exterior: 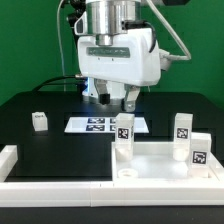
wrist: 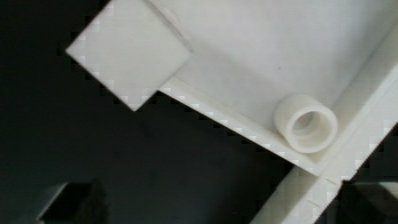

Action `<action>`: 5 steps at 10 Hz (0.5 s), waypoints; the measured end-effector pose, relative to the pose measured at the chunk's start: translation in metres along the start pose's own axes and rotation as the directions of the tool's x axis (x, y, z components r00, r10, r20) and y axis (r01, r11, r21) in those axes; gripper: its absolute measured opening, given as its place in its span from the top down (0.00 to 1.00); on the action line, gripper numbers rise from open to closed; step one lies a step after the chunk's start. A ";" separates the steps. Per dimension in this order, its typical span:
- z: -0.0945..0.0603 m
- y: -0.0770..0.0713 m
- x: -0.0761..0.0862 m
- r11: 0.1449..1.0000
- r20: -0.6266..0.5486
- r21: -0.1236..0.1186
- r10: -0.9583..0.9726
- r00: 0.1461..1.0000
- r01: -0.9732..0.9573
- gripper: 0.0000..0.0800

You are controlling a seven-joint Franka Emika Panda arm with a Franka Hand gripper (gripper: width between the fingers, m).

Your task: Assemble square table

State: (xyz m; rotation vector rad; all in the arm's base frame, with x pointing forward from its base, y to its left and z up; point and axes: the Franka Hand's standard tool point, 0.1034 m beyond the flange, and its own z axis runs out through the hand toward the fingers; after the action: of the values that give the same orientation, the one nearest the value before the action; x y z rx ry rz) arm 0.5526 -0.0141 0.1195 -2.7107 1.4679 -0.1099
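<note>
Leg-fitting seems in hand: hand (exterior: 116, 100) hangs empty, fingers spread, above the table top (exterior: 160, 160); next, move towards the lone leg at the exterior view's left.

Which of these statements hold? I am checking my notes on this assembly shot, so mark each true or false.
1. The gripper holds a leg. False: its jaws stand open and empty.
2. The large white square plastic tabletop with a raised rim lies on the black table. True.
3. One small white tagged block leg stands alone toward the exterior view's left. True.
4. The flat white marker board lies on top of the tabletop. False: it lies on the black table behind it.
5. Every leg lies flat. False: the tall white leg stands upright.
</note>
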 end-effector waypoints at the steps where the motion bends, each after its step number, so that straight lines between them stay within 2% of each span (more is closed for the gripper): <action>1: 0.004 0.017 0.003 0.988 -0.013 -0.003 -0.156 0.988 0.156 0.19; 3: 0.017 0.083 0.006 0.932 0.015 -0.035 -0.361 0.933 0.361 0.19; 4: 0.015 0.108 0.019 0.878 0.029 -0.034 -0.476 0.879 0.477 0.19; 5: 0.015 0.123 0.028 0.839 0.037 -0.032 -0.542 0.840 0.543 0.19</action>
State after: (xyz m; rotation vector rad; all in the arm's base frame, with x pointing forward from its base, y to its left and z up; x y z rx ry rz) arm 0.4669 -0.1039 0.0950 -3.0616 0.6515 -0.0658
